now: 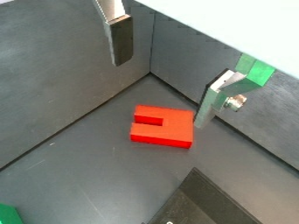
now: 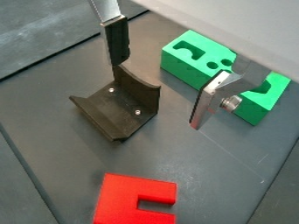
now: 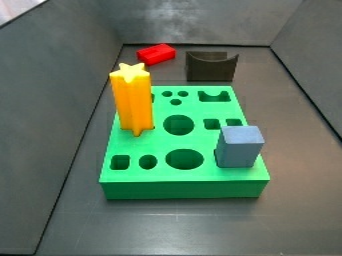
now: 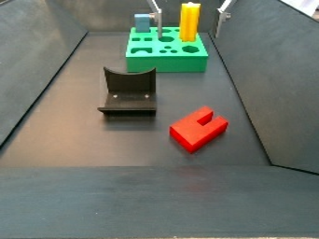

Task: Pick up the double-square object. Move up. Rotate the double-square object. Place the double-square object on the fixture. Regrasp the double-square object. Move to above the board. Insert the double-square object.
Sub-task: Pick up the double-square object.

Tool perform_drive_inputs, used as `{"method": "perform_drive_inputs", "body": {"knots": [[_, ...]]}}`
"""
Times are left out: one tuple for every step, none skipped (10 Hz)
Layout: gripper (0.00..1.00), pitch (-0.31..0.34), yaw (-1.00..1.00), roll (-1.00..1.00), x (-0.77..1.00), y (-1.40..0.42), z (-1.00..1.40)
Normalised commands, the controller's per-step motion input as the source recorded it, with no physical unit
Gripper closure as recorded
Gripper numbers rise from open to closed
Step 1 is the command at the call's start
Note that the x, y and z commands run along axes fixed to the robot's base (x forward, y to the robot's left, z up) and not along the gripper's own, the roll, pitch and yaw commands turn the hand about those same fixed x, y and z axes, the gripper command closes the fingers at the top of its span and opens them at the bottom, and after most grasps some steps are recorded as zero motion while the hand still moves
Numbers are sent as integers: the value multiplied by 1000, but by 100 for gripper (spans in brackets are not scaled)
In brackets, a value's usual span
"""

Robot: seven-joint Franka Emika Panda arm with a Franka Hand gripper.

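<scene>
The double-square object [image 1: 162, 127] is a glossy red notched block lying flat on the dark floor, also seen in a wrist view [image 2: 135, 199] and in both side views [image 3: 158, 52] [image 4: 200, 128]. My gripper [image 1: 170, 70] hangs open and empty well above the floor, with the red block below and off to one side. In a wrist view the gripper [image 2: 163, 72] is over the dark notched fixture [image 2: 117, 109] [image 3: 210, 65] [image 4: 127, 91]. The fixture stands beside the red block. The green board [image 3: 134, 178] [image 4: 166, 63] [image 2: 187, 54] lies beyond the fixture.
A tall yellow star prism [image 3: 130, 97] [image 4: 188, 21] and a grey-blue cube [image 3: 241, 146] [image 4: 145, 21] stand in the board. Dark sloping walls [image 3: 60, 80] enclose the floor on all sides.
</scene>
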Motion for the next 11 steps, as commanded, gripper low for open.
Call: {"method": "perform_drive_inputs", "body": {"knots": [[0,0,-134,0,-97,137,-151],[0,0,-640,0,-294,311,-426],[0,-67,-571,-59,-94,320,-374],[0,0,-577,0,-57,429,-609],[0,9,-597,-7,-60,426,-680],[0,0,-786,0,0,243,-617],[0,0,-874,0,0,160,-606],[0,0,-1000,0,0,29,-637],[0,0,-1000,0,0,17,-609],[0,0,-1000,0,0,17,-594],[0,0,-891,0,0,151,-594]]}}
